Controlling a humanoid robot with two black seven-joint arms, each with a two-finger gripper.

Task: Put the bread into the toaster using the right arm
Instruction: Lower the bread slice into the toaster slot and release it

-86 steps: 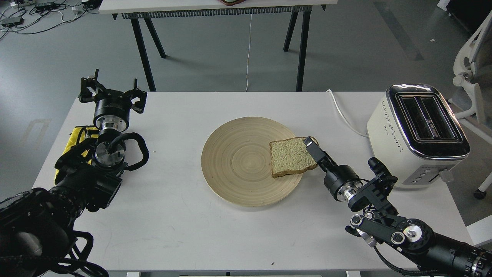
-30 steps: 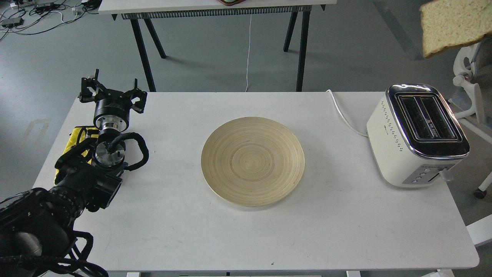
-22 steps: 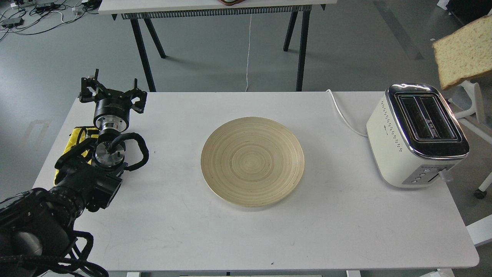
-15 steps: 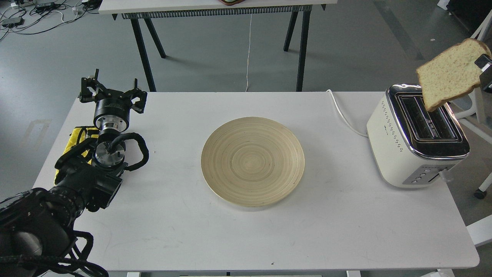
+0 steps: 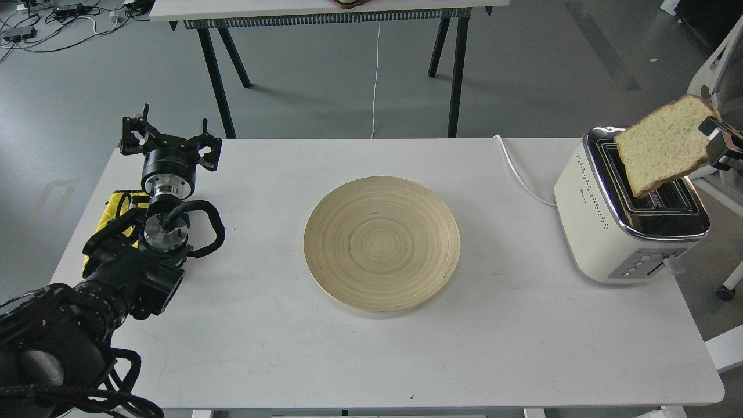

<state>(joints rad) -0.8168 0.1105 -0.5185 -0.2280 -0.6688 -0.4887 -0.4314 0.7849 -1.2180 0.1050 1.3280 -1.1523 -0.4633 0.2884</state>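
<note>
In the head view, the bread (image 5: 662, 145) has come down and leftward to hang tilted over the toaster (image 5: 630, 206) slots at three o'clock, pinched by the right gripper (image 5: 713, 139); the left gripper (image 5: 169, 136) stays spread.

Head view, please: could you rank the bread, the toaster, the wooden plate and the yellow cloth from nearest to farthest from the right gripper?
1. bread: held at its right edge by the right gripper, tilted over the slots.
2. toaster: just below, at the table's right end.
3. wooden plate: table centre.
4. yellow cloth: far left, beside the left gripper.
</note>
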